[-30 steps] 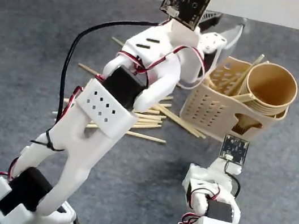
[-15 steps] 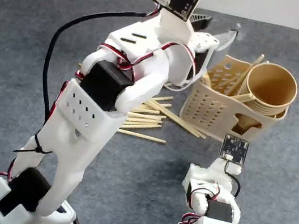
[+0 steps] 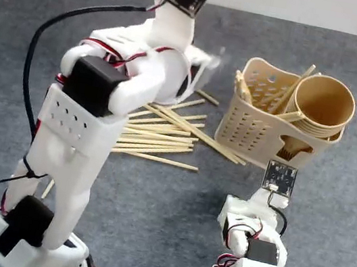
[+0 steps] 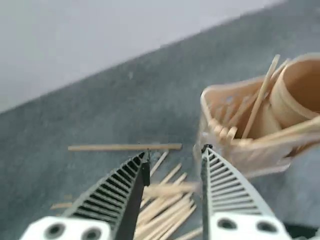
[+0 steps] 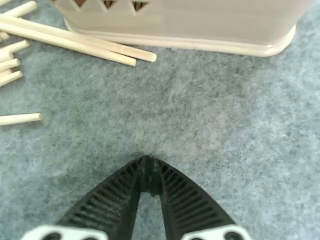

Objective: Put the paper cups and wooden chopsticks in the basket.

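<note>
Just below my left end effector (image 4: 174,156), spread and empty, the loose wooden chopsticks (image 3: 156,145) lie on the bench (image 3: 173,208), long axes running toward the basket (image 3: 254,132) beside them, paper cups (image 3: 324,103) already inside. My right end effector (image 5: 148,167), pressed together, sits farther from the pile.

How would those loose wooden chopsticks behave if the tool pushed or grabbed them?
The chopsticks look thin and straight, so probably light and stiff. They lie in a loose overlapping pile, so a push would likely scatter or roll them.
</note>
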`<state>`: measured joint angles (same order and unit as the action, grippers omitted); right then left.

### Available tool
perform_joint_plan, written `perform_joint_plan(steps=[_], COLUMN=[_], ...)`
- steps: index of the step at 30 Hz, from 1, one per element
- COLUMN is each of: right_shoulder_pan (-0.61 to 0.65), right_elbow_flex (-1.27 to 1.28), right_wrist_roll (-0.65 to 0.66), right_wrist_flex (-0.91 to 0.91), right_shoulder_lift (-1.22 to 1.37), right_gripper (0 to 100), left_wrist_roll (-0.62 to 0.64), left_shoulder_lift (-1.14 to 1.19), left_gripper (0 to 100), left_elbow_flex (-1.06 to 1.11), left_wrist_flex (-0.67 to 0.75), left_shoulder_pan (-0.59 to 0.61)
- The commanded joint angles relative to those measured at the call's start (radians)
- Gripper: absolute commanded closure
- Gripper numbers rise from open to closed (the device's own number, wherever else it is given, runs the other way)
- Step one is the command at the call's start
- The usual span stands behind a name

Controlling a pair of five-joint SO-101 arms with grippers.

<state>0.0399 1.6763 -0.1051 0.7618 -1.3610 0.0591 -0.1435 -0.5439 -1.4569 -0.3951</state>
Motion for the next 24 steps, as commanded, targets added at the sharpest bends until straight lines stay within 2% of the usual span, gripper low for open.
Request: perform_joint_plan(steps=[1,8,20,24], right_shoulder_pan=[0.005,0.005,0.005,0.005], right_elbow_flex=[0.094,0.094,0.094,0.094], right_wrist_roll=[-0.008,-0.008,-0.008,-0.008], right_wrist_flex=[-0.019,-0.019,-0.019,-0.019], right_shoulder_lift=[-0.012,-0.012,-0.012,-0.012], right_gripper=[99.2,99.2,99.2,99.2], left_wrist_roll=[-0.095,-0.213,-0.385,-0.419], left_shoulder_lift=[-0.018,-0.012,-0.018,-0.018], left_gripper=[83,83,83,84], left_elbow_flex=[-0.038,-0.021,0.378,0.503], left_wrist_flex=[-0.15,-0.29,-0.288,-0.229], left_shoulder_pan=[0.065,0.165,0.329,0.348])
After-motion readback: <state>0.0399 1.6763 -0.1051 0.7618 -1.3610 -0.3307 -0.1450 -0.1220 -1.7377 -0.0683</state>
